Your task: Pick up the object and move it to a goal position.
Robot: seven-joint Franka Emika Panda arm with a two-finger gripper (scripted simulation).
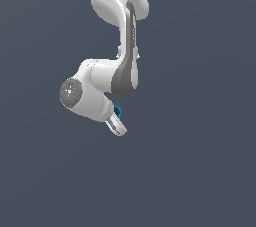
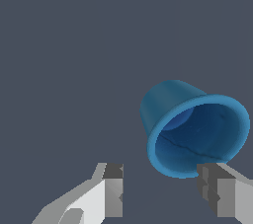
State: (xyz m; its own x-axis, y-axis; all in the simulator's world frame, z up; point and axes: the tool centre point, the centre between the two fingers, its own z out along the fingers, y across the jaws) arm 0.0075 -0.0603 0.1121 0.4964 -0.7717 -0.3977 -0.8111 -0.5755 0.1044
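The small bright blue cup shows its round rim and hollow inside in the wrist view. It sits just beyond my fingertips, closer to one finger than to the other, and its rim edge meets that nearer finger in the picture. My gripper is open, with the jaws wide apart and nothing between them. In the exterior view the white gripper points down and toward the exterior view's right. Only a sliver of the cup shows beside the hand; the rest is hidden by the arm.
A plain dark grey surface fills both views. The white arm comes down from the top of the exterior view and covers part of the scene.
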